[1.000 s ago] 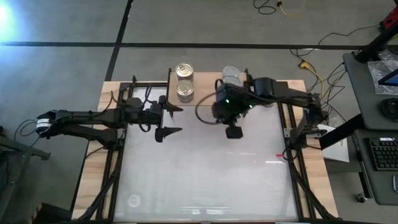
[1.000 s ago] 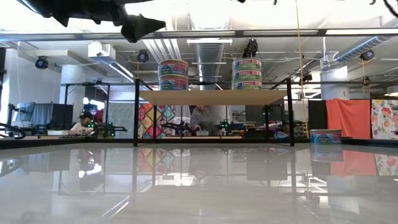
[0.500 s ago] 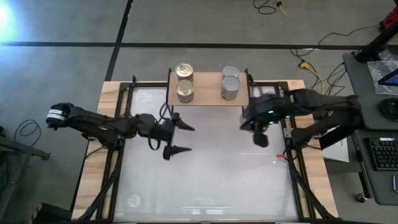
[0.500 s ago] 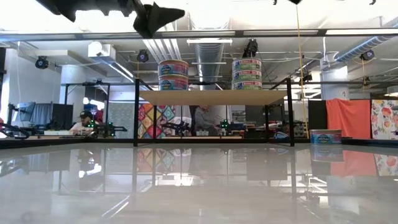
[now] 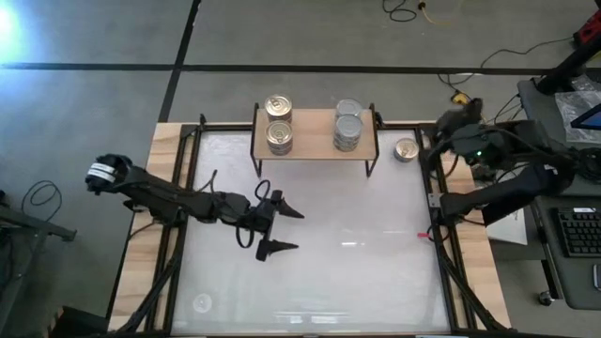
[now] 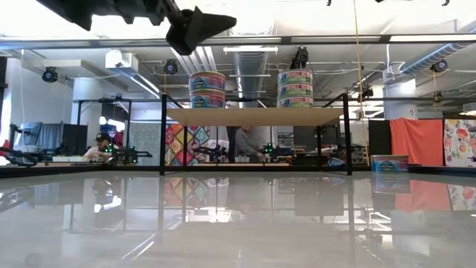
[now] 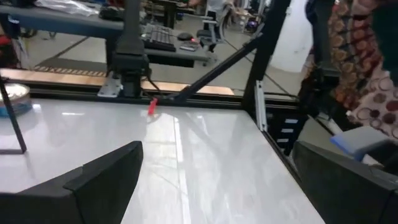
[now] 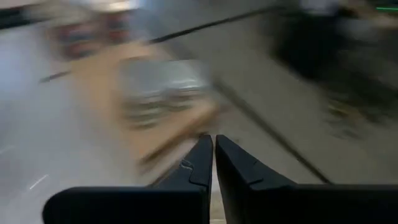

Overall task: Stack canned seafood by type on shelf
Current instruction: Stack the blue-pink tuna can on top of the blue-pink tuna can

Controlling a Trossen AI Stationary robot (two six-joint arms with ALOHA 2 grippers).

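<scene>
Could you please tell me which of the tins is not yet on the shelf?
The gold-lidded tin on the tabletop, just right of the shelf; the others stand on the shelf board in gold-lidded and silver-lidded groups.

High view: overhead, facing straight down on the whole white tabletop (image 5: 357, 272), the shelf (image 5: 315, 141) at its far edge. Low view: at tabletop height, facing level across to the shelf (image 6: 249, 116) and the room behind; both views share shelf and tins. Left wrist view: close above the tabletop (image 7: 186, 155), facing its right edge. Right wrist view: blurred, well above the tabletop's far right corner, past its closed fingers (image 8: 199, 163)
</scene>
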